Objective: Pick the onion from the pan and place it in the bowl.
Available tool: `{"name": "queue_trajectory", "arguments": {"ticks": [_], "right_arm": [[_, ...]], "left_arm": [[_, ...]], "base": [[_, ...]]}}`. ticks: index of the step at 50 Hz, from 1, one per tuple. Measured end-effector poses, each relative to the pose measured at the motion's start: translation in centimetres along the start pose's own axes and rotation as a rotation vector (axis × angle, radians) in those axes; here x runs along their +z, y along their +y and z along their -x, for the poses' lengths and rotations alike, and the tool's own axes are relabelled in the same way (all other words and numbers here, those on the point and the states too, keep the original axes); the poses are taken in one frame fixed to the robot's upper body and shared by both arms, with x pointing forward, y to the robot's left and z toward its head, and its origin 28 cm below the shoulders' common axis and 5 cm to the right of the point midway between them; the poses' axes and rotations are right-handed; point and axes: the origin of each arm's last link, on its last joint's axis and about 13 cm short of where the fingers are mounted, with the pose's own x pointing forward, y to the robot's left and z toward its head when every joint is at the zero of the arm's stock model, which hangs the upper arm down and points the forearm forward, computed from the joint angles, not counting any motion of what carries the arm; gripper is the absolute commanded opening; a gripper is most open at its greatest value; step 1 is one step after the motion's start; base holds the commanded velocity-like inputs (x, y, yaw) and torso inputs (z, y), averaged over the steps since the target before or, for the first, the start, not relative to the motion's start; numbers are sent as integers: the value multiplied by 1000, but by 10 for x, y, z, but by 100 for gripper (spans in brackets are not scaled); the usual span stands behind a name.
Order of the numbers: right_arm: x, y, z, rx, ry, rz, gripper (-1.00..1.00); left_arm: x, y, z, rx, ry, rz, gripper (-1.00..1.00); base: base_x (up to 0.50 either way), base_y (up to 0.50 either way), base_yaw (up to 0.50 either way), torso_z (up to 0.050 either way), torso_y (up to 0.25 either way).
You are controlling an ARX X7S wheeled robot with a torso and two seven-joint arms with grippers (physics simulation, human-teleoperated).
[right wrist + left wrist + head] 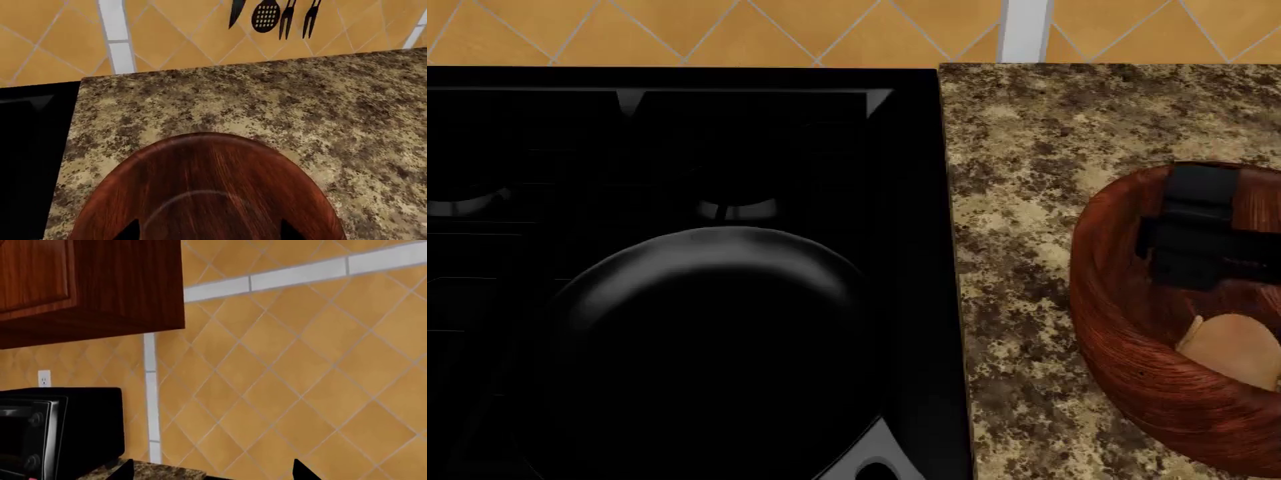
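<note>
The black pan [707, 350] sits on the stove with nothing in it, its grey handle at the near edge. To its right the reddish-brown wooden bowl [1134, 330] stands on the granite counter. The tan onion [1234, 345] lies inside the bowl against its near wall. My right gripper [1198, 250] hangs over the bowl just behind the onion, apart from it. In the right wrist view this gripper [208, 231] is open, with only the bowl's floor [207, 190] between its fingertips. My left gripper [212, 471] is open too, faces the tiled wall, and holds nothing.
A black stovetop [627, 150] with burners fills the left of the head view. Granite counter [1028, 180] runs to a tiled wall. Utensils [270, 15] hang on that wall. The left wrist view shows a wooden cabinet [87, 285] and a black oven [60, 432].
</note>
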Motion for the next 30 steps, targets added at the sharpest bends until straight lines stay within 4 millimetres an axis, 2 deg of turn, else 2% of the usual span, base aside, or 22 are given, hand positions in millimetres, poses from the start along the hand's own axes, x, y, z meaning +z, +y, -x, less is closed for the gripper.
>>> {"name": "queue_trajectory", "arguments": {"ticks": [15,30], "right_arm": [[31,-3,54,51,-184,-21,100],[33,3,107,135,-357,-10,100]], "left_arm": [[2,3,6,1,-9,7,100],[3,4,9,5,-12,13,100]], "base": [[0,0,0,0,0],[0,0,0,0,0]]}}
